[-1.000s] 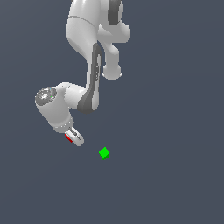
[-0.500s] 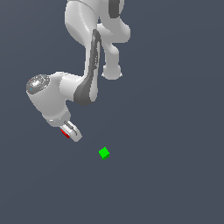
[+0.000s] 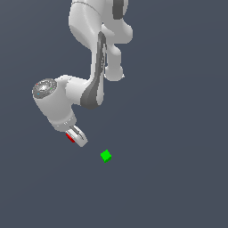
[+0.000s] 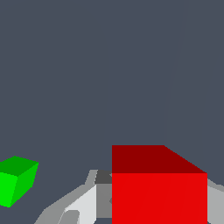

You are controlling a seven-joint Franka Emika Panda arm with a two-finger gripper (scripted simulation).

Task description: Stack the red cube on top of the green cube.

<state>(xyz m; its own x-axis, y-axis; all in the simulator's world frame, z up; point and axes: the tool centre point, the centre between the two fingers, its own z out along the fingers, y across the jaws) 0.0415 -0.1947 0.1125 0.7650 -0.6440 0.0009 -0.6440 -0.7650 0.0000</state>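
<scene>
- The red cube sits right between the two fingers of the tool, so the tool is gripping it.
- In the wrist view the red cube looks very big and close. Its front face is bright red and its top face is a darker red.
- A grey and white finger shows on one side of the red cube, touching it. A bit of the other finger peeks out on the far side.
- In the exterior view only a small red sliver of the cube shows, next to a white finger. The rest is hidden by the tool.
- The green cube lies on the dark grey tabletop, by itself.
- In the exterior view the green cube is near the tool, at about 4 o'clock from it. The two are apart and do not touch.
- In the wrist view the green cube is also off to one side of the red cube, with bare tabletop between them. It looks turned, so one corner points this way.
- The white arm comes down from the top of the exterior view and bends toward 8 o'clock. Its round wrist sits just above the tool.
- I cannot tell for sure if the red cube is lifted off the tabletop or resting on it.
</scene>
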